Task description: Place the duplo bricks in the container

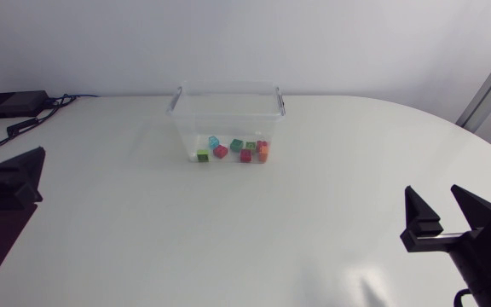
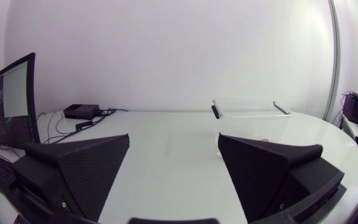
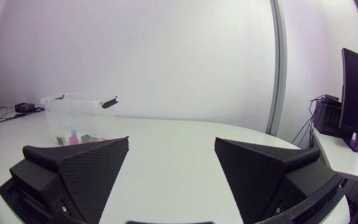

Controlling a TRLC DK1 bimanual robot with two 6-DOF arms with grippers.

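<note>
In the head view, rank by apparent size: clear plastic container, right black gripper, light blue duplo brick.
1-2. clear plastic container and right black gripper: about alike, gripper nearer the camera.
3. light blue duplo brick: smallest.

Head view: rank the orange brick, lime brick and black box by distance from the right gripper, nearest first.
From the right gripper:
1. orange brick, at the right end inside the container
2. lime brick, at the container's left end
3. black box, at the table's far left corner
</note>
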